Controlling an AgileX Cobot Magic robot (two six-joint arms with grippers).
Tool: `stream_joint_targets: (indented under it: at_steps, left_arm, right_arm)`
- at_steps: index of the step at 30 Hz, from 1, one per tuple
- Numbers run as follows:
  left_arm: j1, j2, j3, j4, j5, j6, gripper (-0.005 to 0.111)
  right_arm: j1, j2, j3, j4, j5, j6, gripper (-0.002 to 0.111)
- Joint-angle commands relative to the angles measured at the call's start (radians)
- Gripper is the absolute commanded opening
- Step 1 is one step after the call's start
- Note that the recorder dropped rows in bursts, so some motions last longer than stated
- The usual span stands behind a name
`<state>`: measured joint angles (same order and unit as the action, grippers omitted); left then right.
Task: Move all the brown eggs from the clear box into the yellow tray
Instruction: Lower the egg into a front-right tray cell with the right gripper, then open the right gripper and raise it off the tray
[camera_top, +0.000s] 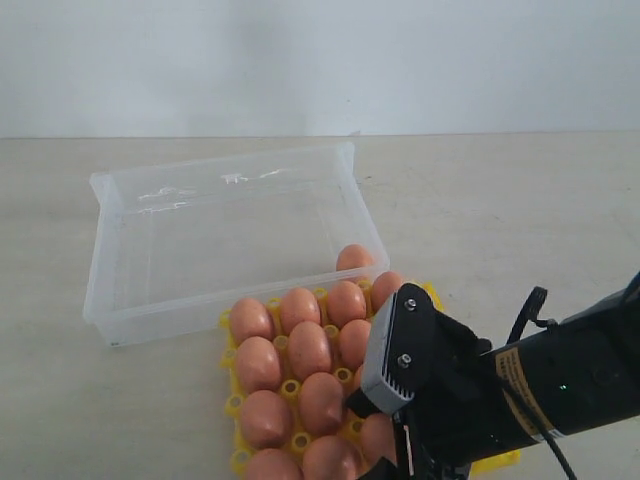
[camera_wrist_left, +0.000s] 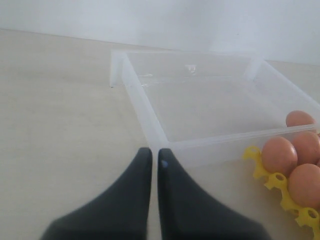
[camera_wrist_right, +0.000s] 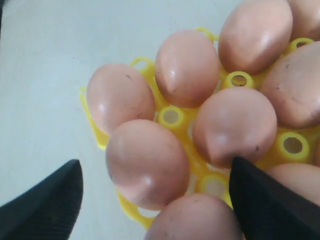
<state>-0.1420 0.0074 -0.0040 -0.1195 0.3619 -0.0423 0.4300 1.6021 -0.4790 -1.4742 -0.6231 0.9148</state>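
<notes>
The clear box (camera_top: 225, 215) lies almost empty on the table. In front of it the yellow tray (camera_top: 236, 405) holds several brown eggs (camera_top: 309, 348) in its cups. One more egg (camera_top: 354, 258) lies inside the box, by its near right corner. My right gripper (camera_wrist_right: 155, 164) hangs open over the tray's near right part, fingers (camera_wrist_right: 265, 200) wide on either side of an egg (camera_wrist_right: 197, 222) seated in its cup, gripping nothing. In the exterior view the arm (camera_top: 500, 390) hides that corner. My left gripper (camera_wrist_left: 151, 152) is shut and empty, raised above the table in front of the box.
Bare beige table surrounds the box and tray on all sides. A plain white wall (camera_top: 320, 60) rises behind the table's far edge. The right arm's black body and cable (camera_top: 530, 310) reach in from the lower right.
</notes>
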Motion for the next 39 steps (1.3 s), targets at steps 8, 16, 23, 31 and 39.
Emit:
stream_joint_targets:
  at_steps: [8, 16, 23, 31, 39]
  left_arm:
    - [-0.002, 0.004, 0.004, 0.004, -0.007, 0.004, 0.004]
    - [-0.002, 0.004, 0.004, 0.004, -0.007, 0.004, 0.004]
    - [-0.002, 0.004, 0.004, 0.004, -0.007, 0.004, 0.004]
    - [-0.002, 0.004, 0.004, 0.004, -0.007, 0.004, 0.004]
    - [-0.002, 0.004, 0.004, 0.004, -0.007, 0.004, 0.004]
  right_arm:
    - [-0.002, 0.001, -0.005, 0.11, -0.008, -0.014, 0.074]
    - [-0.002, -0.13, -0.154, 0.24, -0.094, 0.026, 0.074]
    - [-0.002, -0.173, -0.29, 0.336, -0.062, 0.033, 0.027]
    - [-0.002, -0.397, -0.296, -0.27, 0.132, 0.52, 0.0]
    - [-0.002, -0.427, -0.246, -0.27, -0.087, 0.738, 0.0]
